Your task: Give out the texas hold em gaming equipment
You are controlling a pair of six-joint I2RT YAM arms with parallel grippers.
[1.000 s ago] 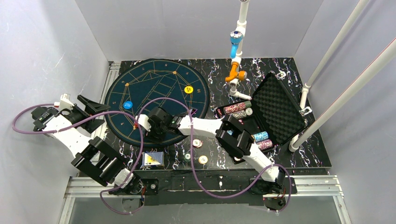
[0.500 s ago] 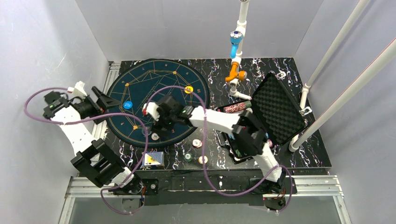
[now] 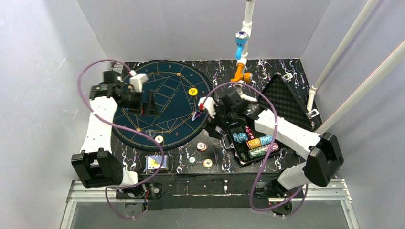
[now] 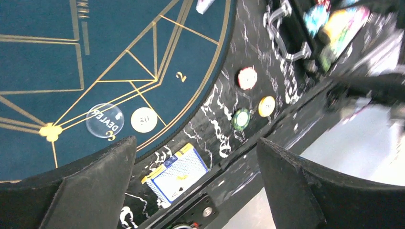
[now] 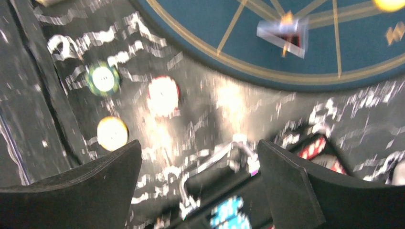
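Note:
The round blue mat (image 3: 167, 86) carries a yellow chip (image 3: 193, 91), a white chip (image 3: 158, 139) and a clear dealer button (image 3: 149, 133). The white chip (image 4: 143, 119) and the button (image 4: 105, 120) also show in the left wrist view. A blue-backed card deck (image 3: 156, 162) (image 4: 176, 172) lies near the front edge. A red-white chip (image 3: 201, 146), a green chip (image 3: 192, 160) and a yellow chip (image 3: 207, 163) lie on the table. My left gripper (image 3: 147, 106) (image 4: 196, 191) hangs open and empty over the mat. My right gripper (image 3: 212, 123) (image 5: 198, 191) is open and empty above the case handle (image 5: 215, 162).
The open black case (image 3: 282, 102) at the right holds rows of chips (image 3: 255, 142). A small clear wedge (image 3: 196, 114) sits at the mat's right edge. A white pipe stand with blue and orange fittings (image 3: 241, 57) rises at the back. Grey walls close in both sides.
My left arm swung from the left wall to over the mat. My right arm drew back from the mat's near edge toward the case. A white chip now lies on the mat.

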